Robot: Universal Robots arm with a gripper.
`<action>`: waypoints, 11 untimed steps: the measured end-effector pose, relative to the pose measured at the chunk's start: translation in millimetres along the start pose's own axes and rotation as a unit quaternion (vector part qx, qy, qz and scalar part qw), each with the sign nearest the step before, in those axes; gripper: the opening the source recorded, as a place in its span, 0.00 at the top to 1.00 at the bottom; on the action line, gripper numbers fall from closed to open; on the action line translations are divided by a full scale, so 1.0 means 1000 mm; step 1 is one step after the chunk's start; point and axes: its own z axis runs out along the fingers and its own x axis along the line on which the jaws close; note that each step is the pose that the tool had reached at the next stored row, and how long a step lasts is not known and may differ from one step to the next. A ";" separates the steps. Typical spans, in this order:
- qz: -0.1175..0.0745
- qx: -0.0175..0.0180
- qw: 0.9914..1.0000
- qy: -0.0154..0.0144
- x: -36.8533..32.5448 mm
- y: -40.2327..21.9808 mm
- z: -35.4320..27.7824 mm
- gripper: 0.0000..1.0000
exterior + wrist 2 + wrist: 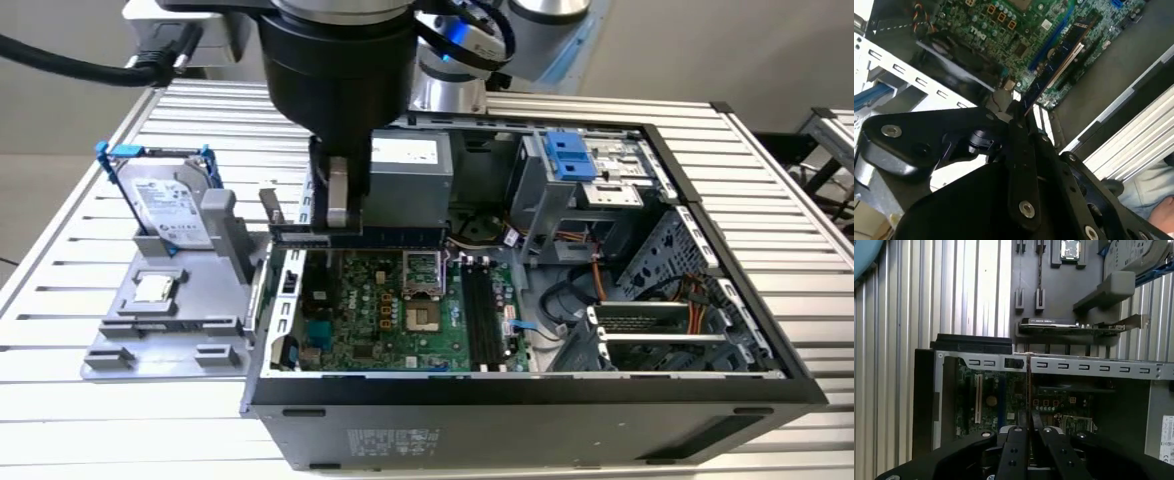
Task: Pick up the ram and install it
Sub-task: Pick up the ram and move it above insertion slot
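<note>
We see the fingers [343, 195] clenched on the ram [387, 238], which hangs level and on edge over the open case [534, 385], above the far end of the motherboard [380, 305] inside it. In the second wrist view the ram [1056, 60] juts out from between the fingers [1021, 165] over the green board. Outside the case, just beside its wall, a grey tray [147, 340] carries a hard drive [167, 200]. The case rests on a slatted surface [774, 180].
</note>
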 end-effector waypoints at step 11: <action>0.000 0.000 1.000 0.000 0.0013 -0.0480 -0.0024 1.00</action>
